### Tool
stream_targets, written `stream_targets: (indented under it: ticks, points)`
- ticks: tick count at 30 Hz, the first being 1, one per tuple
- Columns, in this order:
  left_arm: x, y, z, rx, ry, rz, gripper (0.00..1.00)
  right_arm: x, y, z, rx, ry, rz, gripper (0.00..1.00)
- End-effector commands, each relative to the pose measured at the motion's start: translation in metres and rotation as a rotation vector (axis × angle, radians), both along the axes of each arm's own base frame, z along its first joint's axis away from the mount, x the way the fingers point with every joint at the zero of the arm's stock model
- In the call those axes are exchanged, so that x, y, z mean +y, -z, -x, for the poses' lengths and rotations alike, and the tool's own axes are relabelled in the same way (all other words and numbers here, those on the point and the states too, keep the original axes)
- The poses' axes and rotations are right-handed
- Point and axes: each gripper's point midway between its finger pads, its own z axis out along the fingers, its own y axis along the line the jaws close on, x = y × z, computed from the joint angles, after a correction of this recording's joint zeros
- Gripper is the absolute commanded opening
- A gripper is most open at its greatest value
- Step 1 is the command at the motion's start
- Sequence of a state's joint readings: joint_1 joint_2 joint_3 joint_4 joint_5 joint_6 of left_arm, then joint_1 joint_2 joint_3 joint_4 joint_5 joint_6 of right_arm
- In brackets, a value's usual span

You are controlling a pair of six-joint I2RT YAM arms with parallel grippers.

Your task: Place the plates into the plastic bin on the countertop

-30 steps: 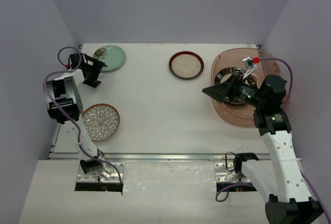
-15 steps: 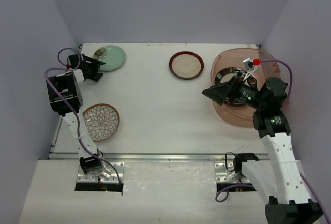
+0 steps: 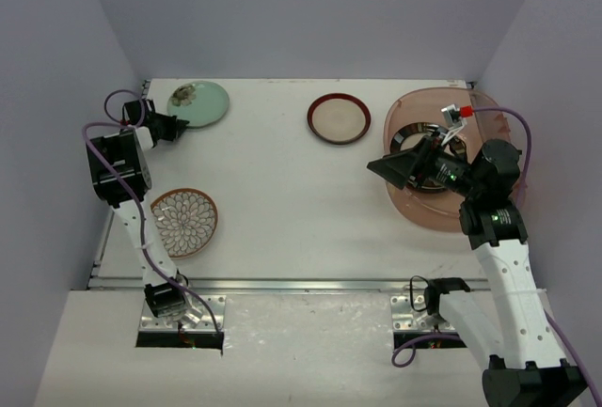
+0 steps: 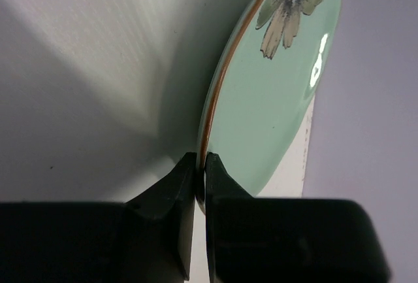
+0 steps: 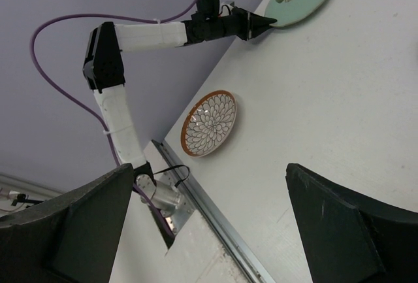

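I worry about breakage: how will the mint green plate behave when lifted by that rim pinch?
The mint green plate looks glazed and glossy, so it may slip in the left gripper. Held only at one edge, it will likely tilt or swing. It seems rigid ceramic, probably chipping if dropped.

I am looking at a flat white countertop closed in on three sides by plain lavender-grey panels. A back wall rises from its far edge, and a left wall and a right wall lean outward toward my overhead camera. The countertop's near edge ends in a metal strip. In front of that strip, a pale grey speckled ledge runs across the whole width. The light is soft and even, and shadows on the white surface are faint. In the left wrist view, a broad grey shadow lies across the surface near the far-left corner.
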State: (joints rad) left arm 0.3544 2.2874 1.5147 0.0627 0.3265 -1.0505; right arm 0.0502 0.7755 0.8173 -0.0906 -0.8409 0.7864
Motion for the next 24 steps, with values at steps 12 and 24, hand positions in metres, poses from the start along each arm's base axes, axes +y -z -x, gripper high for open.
stream_targets:
  ticks: [12, 24]
  points:
    - [-0.083, -0.223, 0.057, -0.682, 0.236, 0.124, 0.0, 0.003, -0.005, -0.018, -0.016, -0.012, -0.002, 0.99]
    - [-0.245, -0.277, 0.158, -0.695, 0.643, 0.113, 0.0, 0.014, -0.003, -0.073, 0.174, -0.084, 0.014, 0.99]
